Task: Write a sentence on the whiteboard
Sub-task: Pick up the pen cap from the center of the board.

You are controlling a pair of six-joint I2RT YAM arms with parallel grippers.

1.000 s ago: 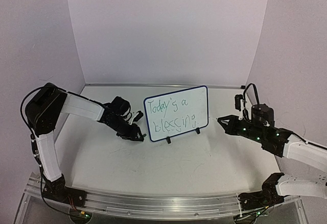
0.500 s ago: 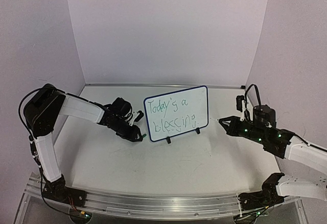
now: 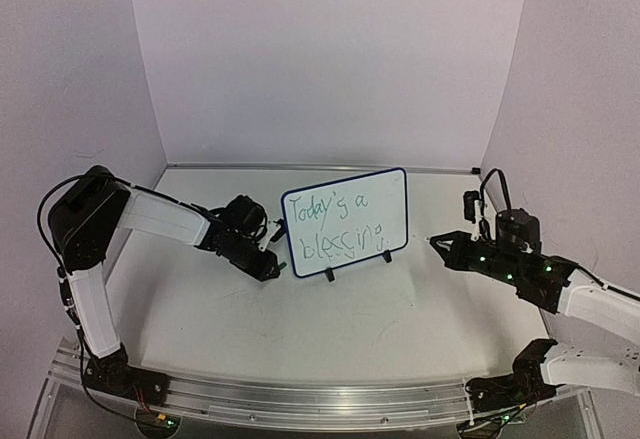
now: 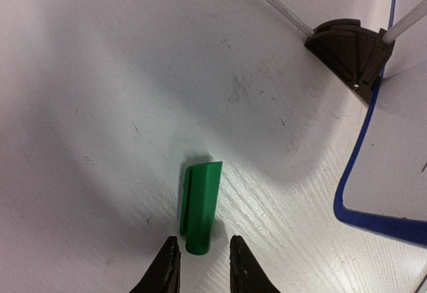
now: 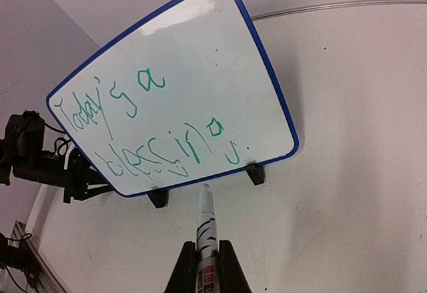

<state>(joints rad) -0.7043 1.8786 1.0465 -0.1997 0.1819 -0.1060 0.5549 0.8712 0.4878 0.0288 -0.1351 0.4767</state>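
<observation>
The whiteboard (image 3: pixel 345 222) stands upright mid-table on black feet, blue-bordered, with the green sentence (image 3: pixel 335 227) "Today's a blessing" in two lines; both show in the right wrist view (image 5: pixel 177 109). My right gripper (image 5: pixel 203 266) is shut on an uncapped marker (image 5: pixel 204 236), tip pointing at the board's lower edge, a short way off; it sits right of the board in the top view (image 3: pixel 440 242). My left gripper (image 4: pixel 199 266) is open, low over the table, its jaws either side of the near end of a green marker cap (image 4: pixel 200 206) lying by the board's left corner (image 4: pixel 373 173).
White walls close in the back and both sides. A black stand foot (image 4: pixel 350 46) sits under the board's lower edge, near my left gripper (image 3: pixel 272 264). Open tabletop (image 3: pixel 360 329) lies in front of the board.
My left gripper has shifted slightly right and to the front, closer to the board's left edge. My right gripper has edged a little back from the board. The board has not moved.
</observation>
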